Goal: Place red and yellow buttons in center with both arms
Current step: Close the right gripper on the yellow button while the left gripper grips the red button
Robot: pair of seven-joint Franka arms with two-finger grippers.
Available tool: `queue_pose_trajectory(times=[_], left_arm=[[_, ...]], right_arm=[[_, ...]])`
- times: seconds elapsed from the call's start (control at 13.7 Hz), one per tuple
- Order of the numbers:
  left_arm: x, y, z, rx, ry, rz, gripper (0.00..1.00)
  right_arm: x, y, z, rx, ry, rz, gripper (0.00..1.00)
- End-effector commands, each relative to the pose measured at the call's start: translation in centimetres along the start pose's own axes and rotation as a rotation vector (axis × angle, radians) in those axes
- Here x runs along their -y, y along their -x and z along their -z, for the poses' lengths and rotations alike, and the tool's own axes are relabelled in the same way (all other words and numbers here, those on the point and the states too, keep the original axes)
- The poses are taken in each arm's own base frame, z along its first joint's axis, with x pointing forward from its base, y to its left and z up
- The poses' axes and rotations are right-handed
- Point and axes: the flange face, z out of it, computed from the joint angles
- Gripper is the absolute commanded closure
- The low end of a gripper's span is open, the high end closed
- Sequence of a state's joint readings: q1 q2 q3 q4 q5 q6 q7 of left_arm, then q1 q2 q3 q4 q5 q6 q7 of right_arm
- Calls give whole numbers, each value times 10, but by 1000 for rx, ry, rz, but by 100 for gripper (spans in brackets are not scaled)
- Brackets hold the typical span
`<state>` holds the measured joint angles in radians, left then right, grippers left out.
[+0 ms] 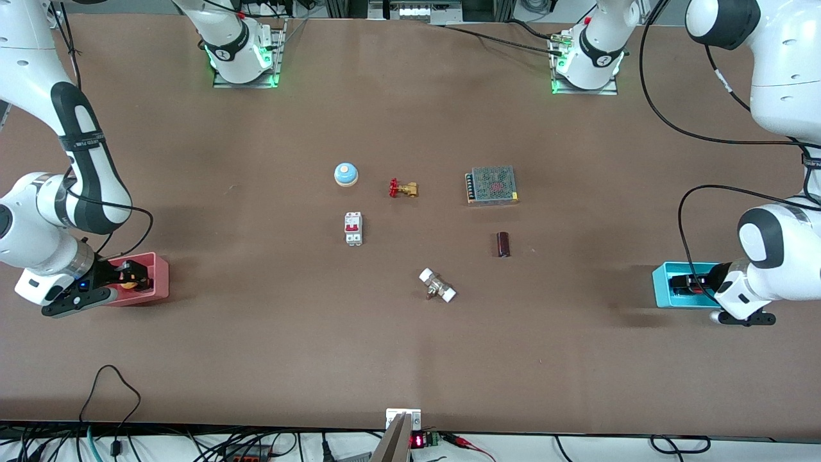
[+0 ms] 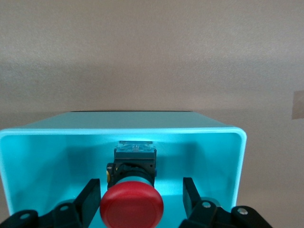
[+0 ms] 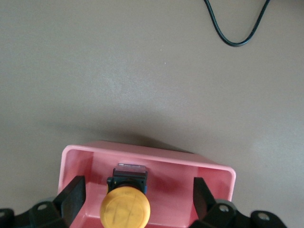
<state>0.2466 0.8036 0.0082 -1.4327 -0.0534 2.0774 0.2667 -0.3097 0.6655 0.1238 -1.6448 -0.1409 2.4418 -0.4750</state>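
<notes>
The red button (image 2: 131, 206) lies in the cyan bin (image 2: 228, 142) at the left arm's end of the table (image 1: 664, 282). My left gripper (image 2: 141, 191) is open, lowered into the bin, with one finger on each side of the red cap and not touching it. The yellow button (image 3: 125, 207) lies in the pink bin (image 3: 213, 171) at the right arm's end (image 1: 157, 276). My right gripper (image 3: 137, 191) is open and straddles the yellow cap with wide gaps. In the front view both grippers (image 1: 686, 283) (image 1: 131, 274) sit in their bins. The brown tabletop centre (image 1: 417, 237) holds several items.
Around the centre stand a blue-and-white dome (image 1: 346, 174), a brass valve with a red handwheel (image 1: 403, 188), a meshed power supply (image 1: 492, 185), a white circuit breaker (image 1: 353, 228), a dark cylinder (image 1: 503, 244) and a white-ended fitting (image 1: 437, 285).
</notes>
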Motion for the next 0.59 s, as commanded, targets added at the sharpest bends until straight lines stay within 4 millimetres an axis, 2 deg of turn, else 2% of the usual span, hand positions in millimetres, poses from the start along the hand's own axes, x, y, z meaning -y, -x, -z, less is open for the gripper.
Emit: queue_pose_trajectory(times=[0.0,0.15,0.29,0.51], left_arm=[[4,2,-2,6,-4,-18,24],[4,3,-1,8,-5,-22,24],[4,3,-1,8,-5,-24,32],[5,3,-1,14,-18,-32,56]], right_arm=[[0,1,-4,-7,-2,26,0],[0,1,-5,-5,-3,26,1],[0,1,-5,-5,-3,26,11],[1,2,-6,-4,-4,41,26]])
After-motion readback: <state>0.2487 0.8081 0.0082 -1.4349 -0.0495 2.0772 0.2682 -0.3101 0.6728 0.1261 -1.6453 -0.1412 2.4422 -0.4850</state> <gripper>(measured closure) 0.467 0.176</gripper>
